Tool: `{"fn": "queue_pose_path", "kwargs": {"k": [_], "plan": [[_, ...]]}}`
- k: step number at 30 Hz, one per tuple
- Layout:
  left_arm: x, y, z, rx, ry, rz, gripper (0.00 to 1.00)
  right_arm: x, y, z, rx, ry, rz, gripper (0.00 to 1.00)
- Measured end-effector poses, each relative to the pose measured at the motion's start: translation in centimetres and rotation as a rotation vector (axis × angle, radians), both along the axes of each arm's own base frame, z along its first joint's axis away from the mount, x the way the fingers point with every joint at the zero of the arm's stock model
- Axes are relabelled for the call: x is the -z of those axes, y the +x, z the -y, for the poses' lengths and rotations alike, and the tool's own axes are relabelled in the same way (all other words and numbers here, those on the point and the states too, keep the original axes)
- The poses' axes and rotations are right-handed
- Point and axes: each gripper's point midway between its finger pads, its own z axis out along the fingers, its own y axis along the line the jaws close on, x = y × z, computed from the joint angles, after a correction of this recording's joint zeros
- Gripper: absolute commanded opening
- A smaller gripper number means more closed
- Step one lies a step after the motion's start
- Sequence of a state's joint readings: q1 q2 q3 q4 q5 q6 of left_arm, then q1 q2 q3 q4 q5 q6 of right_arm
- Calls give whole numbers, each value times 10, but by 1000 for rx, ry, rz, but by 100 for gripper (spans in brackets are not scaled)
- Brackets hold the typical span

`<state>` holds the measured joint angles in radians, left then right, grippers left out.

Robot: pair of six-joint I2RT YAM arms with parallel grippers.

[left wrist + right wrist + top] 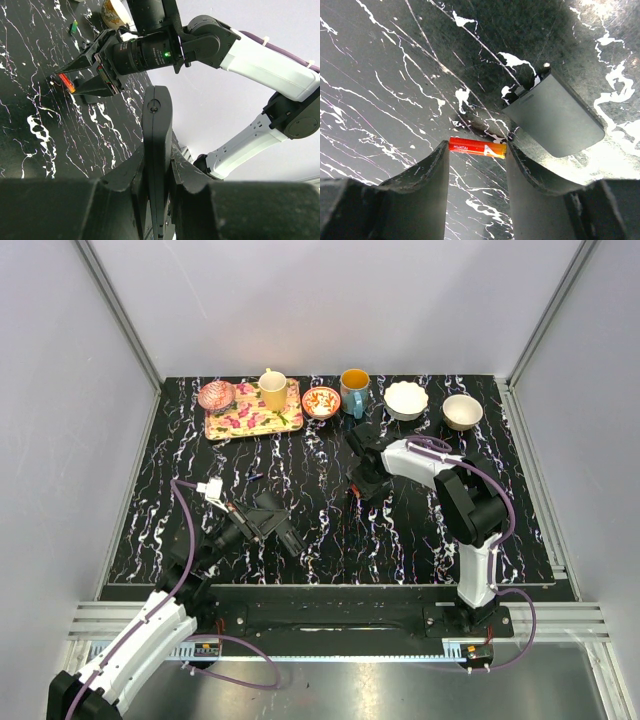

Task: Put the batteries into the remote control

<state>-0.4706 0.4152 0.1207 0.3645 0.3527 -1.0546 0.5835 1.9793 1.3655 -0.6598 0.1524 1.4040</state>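
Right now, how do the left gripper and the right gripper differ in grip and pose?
The left gripper is shut on the slim black remote control; the right gripper stands wider, fingers meeting both ends of a red-orange battery. The left gripper points sideways toward the right arm; the right gripper points down at the table. Both hold a task item.

A robotics lab test cell: plain pale panels (300, 300) in aluminium framing (120, 315) enclose a black marbled bench (330, 540), with two robot arms (478, 570) bolted at its near edge.
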Motion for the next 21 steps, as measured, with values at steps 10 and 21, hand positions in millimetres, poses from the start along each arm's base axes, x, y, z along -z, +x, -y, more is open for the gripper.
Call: {"fn": "queue_pose_path", "kwargs": {"k": [10, 21], "plan": [[2, 0, 0, 0, 3, -7, 0, -3, -5, -1, -30, -4, -25, 75], [2, -1, 0, 1, 4, -7, 0, -29, 8, -16, -152, 1, 30, 75]]}}
